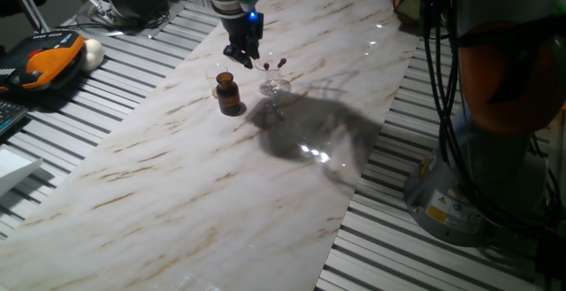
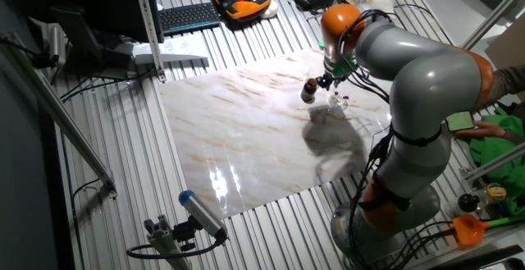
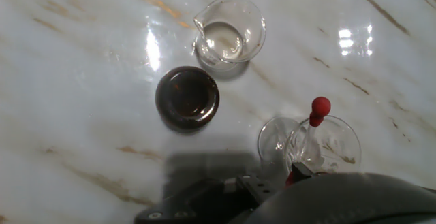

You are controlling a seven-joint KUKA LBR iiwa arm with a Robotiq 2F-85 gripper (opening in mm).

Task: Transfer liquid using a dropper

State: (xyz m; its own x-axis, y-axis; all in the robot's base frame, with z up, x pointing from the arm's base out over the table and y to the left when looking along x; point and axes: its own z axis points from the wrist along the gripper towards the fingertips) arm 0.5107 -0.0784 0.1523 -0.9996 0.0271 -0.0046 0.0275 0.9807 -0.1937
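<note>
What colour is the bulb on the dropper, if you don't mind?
Red; the dropper bulb shows best in the hand view.

my gripper [image 2: 330, 79] low over marble table [image 2: 238, 130] | brown bottle [image 2: 308, 91] just beside it | droppers' red bulbs [image 2: 344, 99] near | jaws part open
</note>
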